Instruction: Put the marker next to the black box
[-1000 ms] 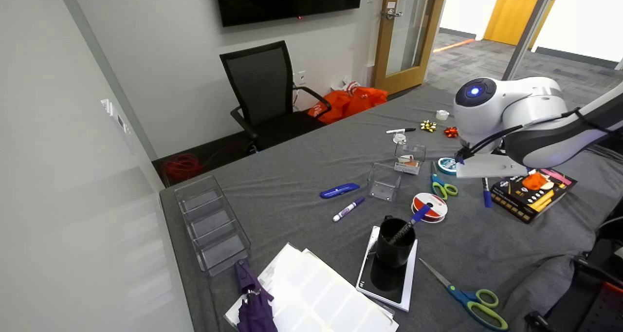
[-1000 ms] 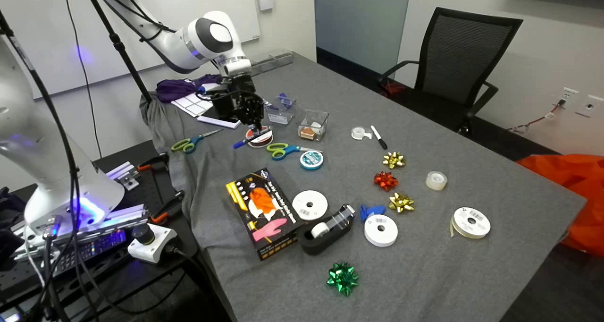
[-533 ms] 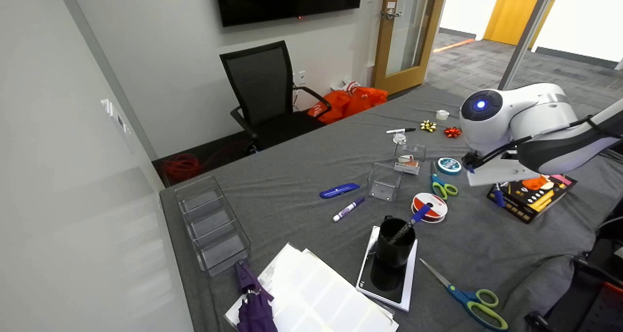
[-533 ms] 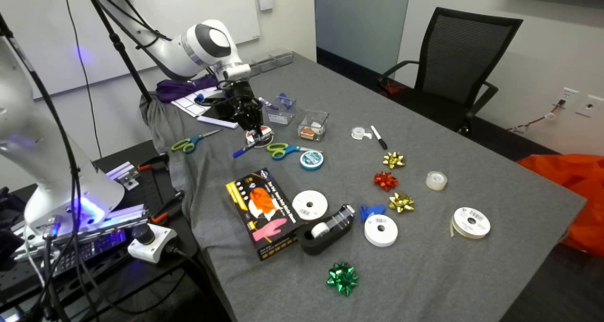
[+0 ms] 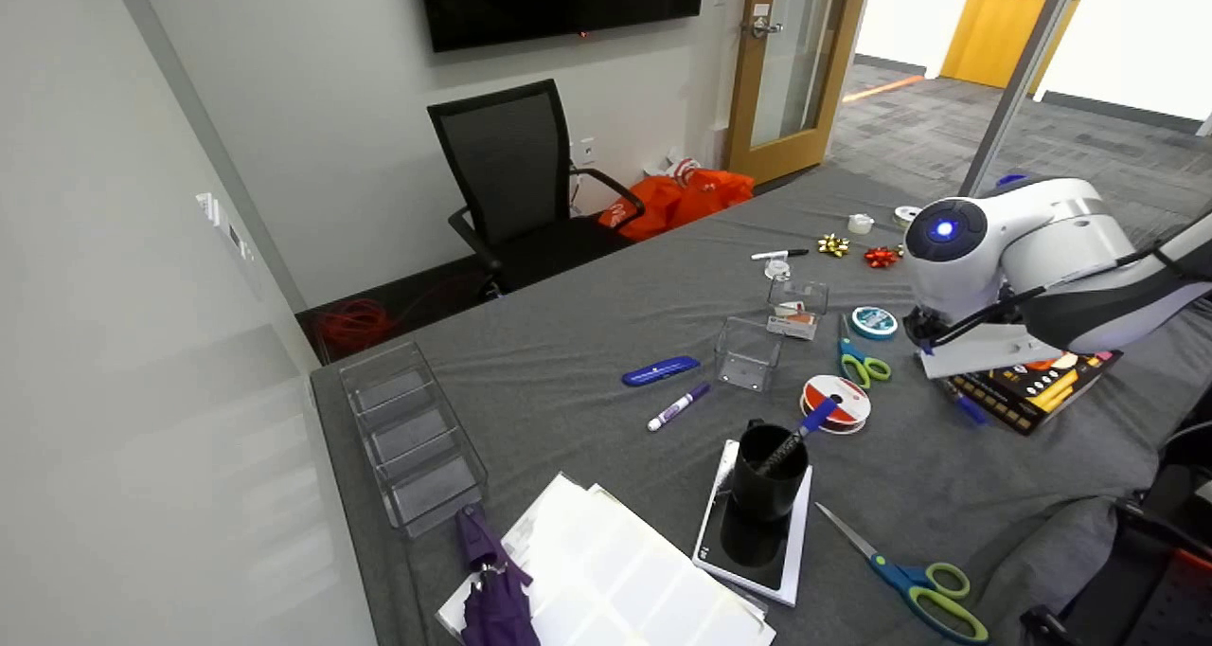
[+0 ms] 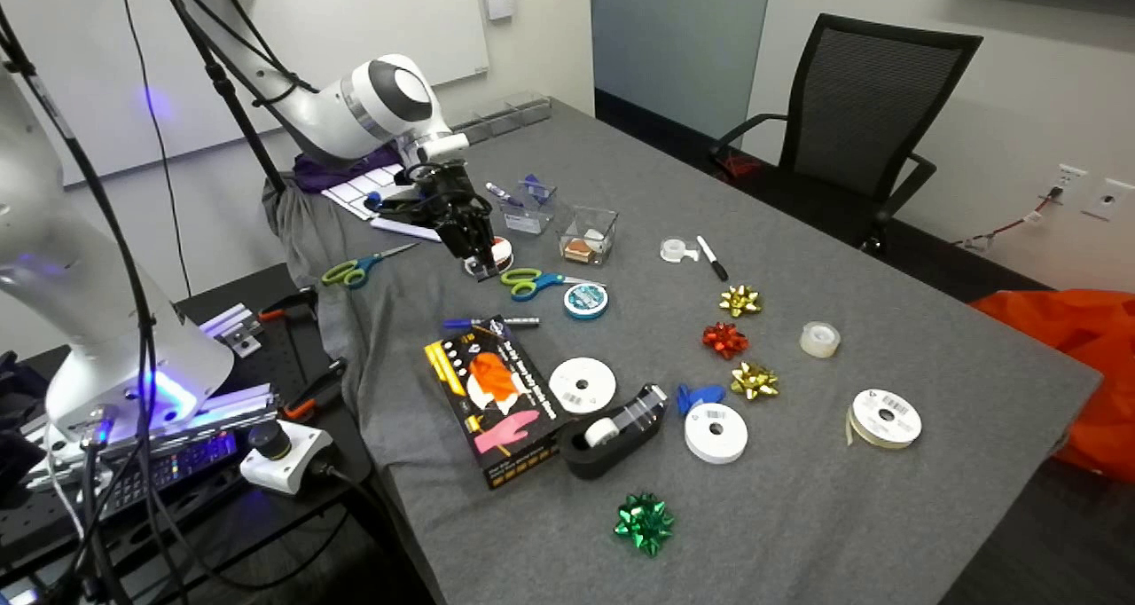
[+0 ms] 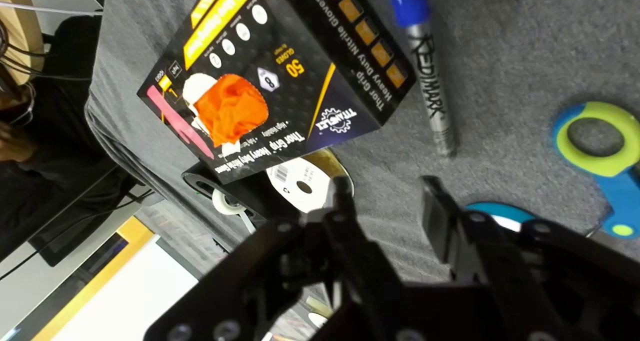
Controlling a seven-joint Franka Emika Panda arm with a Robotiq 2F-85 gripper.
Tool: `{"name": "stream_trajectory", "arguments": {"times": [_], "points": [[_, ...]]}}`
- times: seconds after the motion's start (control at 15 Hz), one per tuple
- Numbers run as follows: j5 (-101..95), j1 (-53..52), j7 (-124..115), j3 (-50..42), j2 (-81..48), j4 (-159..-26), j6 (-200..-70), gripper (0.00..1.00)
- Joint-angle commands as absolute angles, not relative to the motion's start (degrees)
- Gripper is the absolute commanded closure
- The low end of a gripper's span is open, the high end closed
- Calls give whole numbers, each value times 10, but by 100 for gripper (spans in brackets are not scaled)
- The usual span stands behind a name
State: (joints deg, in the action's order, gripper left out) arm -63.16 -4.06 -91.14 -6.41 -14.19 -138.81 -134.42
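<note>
The black box (image 6: 497, 392) has yellow stripes and an orange and a pink glove printed on it. It lies flat on the grey table and also shows in an exterior view (image 5: 1006, 409) and in the wrist view (image 7: 287, 101). A marker (image 6: 521, 322) with a blue cap and grey body lies beside the box's end. In the wrist view the marker (image 7: 431, 86) lies on the cloth close along the box's side. My gripper (image 6: 484, 272) is open and empty, above the table near the marker. In the wrist view its fingertips (image 7: 385, 191) are apart with only cloth between them.
Scissors (image 6: 536, 281), a teal tape roll (image 6: 586, 301) and a red ribbon spool (image 5: 836, 403) lie near the gripper. A white spool (image 6: 583, 385) and a black tape dispenser (image 6: 612, 436) stand against the box's far side. Clear cups (image 6: 587, 235) stand behind.
The marker was held tilted in the gripper; now it lies on the table beside the black box. The gripper has opened, and the arm has lowered and shifted slightly.
</note>
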Motion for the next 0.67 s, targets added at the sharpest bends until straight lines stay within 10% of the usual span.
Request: {"name": "stream_trajectory", "arguments": {"times": [0.0, 0.27, 0.6], "points": [[-651, -20, -923, -54, -143, -1398, -1371, 30], [-632, -15, -915, -49, -140, -1398, -1388, 2], [-561, 2, -871, -44, -133, -1405, -1457, 0]]}}
